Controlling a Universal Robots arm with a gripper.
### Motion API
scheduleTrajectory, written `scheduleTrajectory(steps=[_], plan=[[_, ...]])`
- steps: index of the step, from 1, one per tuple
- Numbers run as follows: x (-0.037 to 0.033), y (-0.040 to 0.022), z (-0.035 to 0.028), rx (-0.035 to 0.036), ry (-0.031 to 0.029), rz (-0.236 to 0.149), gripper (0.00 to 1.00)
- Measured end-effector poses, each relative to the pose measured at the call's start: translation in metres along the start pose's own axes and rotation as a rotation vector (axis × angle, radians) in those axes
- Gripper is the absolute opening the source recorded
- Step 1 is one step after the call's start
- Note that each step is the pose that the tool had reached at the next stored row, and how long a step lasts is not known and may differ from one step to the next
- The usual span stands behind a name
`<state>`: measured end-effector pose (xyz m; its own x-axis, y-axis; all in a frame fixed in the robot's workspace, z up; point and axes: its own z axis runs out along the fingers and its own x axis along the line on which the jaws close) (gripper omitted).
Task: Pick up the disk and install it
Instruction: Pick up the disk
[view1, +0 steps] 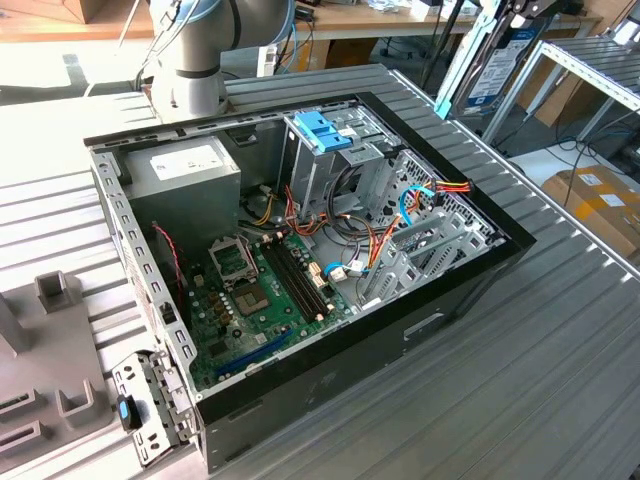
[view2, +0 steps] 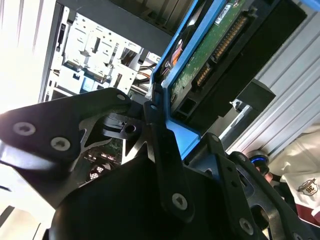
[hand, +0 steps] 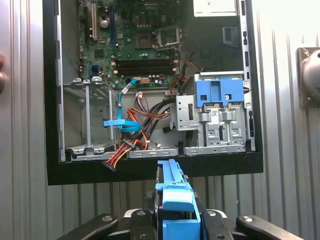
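Claw (hand: 176, 216) clamped on flat grey-silver metal disk (hand: 174, 192) with light-blue plastic rails; long axis runs straight out from claw. Open black computer case (hand: 150, 172) lies ahead, apart.

The exterior view stands off my arm (view1: 215, 40), high and at a middling distance. It looks down at a slant into the open computer case (view1: 400, 340), taking in the motherboard (view1: 250, 290) and the blue-handled drive cage (view1: 322, 132). The first wrist view faces straight down into that case from well above — it shares the motherboard and drive cage (hand: 218, 95) with the exterior view, and has my gripper (hand: 176, 220) and the disk (hand: 175, 192) it clamps close in the foreground. The second wrist view sits very near my fingers (view2: 159, 130), looking along them and up the disk's circuit-board face — part of the case's inside lies beyond.
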<state>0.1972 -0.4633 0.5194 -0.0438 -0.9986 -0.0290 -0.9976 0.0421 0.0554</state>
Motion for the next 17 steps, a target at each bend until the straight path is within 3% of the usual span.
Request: scheduleTrajectory(steps=[17], plan=[[0.0253, -0.0010, -0.0008, 0.0000, 0.0001, 0.000, 0.37]])
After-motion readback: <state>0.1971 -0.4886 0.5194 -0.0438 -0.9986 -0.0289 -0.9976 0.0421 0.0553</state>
